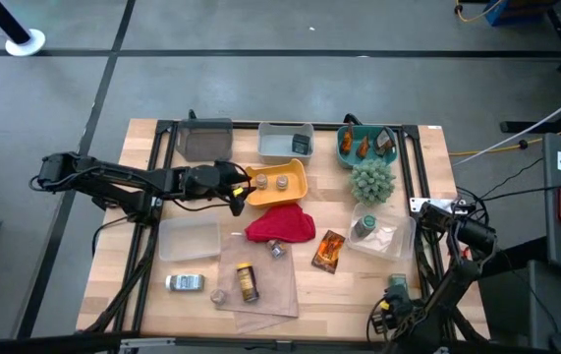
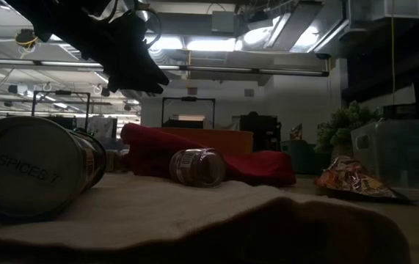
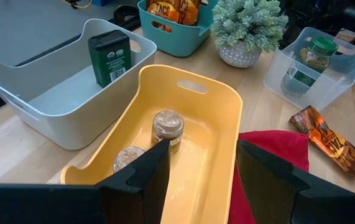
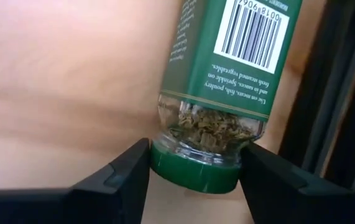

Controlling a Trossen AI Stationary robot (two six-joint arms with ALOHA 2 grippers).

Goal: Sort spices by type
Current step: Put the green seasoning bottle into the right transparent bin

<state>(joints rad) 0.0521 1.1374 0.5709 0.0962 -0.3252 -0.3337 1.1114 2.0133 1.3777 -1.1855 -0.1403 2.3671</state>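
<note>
My right gripper (image 4: 196, 180) is down at the table's near right corner, on a green-lidded jar (image 1: 397, 282) that lies on its side on the wood. My left gripper (image 3: 202, 180) hangs open and holds nothing, above the left end of the yellow tray (image 3: 227, 99), where two tan-topped pots (image 3: 166, 124) stand. A dark tin (image 3: 109, 56) stands in the white bin. Orange sachets fill the teal bin (image 1: 364, 146), and one more sachet (image 1: 329, 251) lies on the table. Another green-lidded jar (image 1: 363, 228) sits in the clear bin. My right gripper has the jar's green lid (image 4: 193, 171) between its two fingers, one finger against each side of the lid. The fingers come steeply from above and lie across the jar. The jar lies on its side on the table, label up.
A red cloth (image 1: 280, 226) lies mid-table with a silver-capped jar (image 2: 198, 167) beside it. A yellow-capped brown bottle (image 1: 248, 282), a small pot (image 1: 219, 295) and a lying tin (image 1: 184, 283) sit near left. A fuzzy plant (image 1: 371, 182) stands by the clear bin.
</note>
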